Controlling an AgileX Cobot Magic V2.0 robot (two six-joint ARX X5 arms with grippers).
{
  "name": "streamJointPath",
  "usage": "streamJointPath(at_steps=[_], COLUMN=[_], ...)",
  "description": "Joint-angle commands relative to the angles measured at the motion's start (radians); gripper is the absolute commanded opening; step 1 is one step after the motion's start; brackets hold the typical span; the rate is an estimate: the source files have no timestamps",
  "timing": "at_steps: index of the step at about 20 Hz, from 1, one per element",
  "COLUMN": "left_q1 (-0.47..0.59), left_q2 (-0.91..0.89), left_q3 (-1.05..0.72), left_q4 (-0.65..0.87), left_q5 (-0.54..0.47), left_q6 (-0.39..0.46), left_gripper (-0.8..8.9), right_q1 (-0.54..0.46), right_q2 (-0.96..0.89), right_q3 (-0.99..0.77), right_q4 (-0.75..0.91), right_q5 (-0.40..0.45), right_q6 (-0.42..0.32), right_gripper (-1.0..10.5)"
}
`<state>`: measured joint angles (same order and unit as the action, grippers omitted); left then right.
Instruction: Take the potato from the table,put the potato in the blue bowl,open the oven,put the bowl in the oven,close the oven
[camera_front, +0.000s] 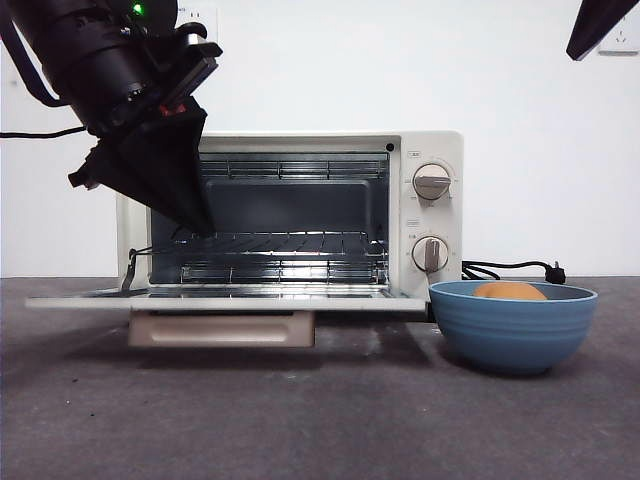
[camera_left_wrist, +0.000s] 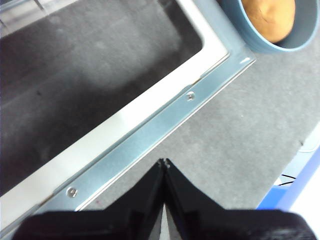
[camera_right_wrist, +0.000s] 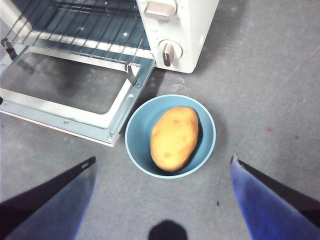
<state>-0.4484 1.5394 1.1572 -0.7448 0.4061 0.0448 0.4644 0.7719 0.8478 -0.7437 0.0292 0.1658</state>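
The right gripper (camera_right_wrist: 162, 165) is hanging wide open above the blue bowl (camera_right_wrist: 137, 145) holding the potato (camera_right_wrist: 174, 138), right of the open oven (camera_front: 432, 215), and gripping one rim may be risking tipping it.

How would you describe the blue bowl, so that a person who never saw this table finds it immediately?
Find the cream-white oven, whose door lies folded down and open. The blue bowl stands on the table just beside the door's free corner, below the two knobs. It is the only round blue thing there, and a tan-yellow potato lies inside it.
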Motion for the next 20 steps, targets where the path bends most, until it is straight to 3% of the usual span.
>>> streamJointPath(at_steps=[1,7,12,17,20], left_q1=[-0.003,0.005,0.005,0.005,0.005], left_q2=[-0.048,-0.336,-0.608,-0.789,-0.839], left_q3=[-0.004,-0.004,-0.004,-0.004,-0.004], left_q4=[0.022,0.036,0.004,-0.035,-0.063], left_q5=[0.012,0.008,-0.051,-0.066,-0.066], left_q6=[0.012,0.011,0.001,0.000,0.000], left_gripper=[-0.08,-0.08,-0.08,-0.08,-0.08], right_q1=[-0.001,-0.097,-0.203,-0.227,-0.233], right_q2=[0.004,0.104,0.305,0.507,0.591], right_q3=[-0.007,-0.007,-0.007,-0.007,-0.007], right_q4=[0.001,-0.009,0.038,0.136,0.183], right_q5=[0.004,-0.006,-0.109,-0.135,-0.135], right_q6=[0.040,0.071,0.042,0.026,0.018], right_gripper=[4.4,4.4,4.0,3.6,2.7])
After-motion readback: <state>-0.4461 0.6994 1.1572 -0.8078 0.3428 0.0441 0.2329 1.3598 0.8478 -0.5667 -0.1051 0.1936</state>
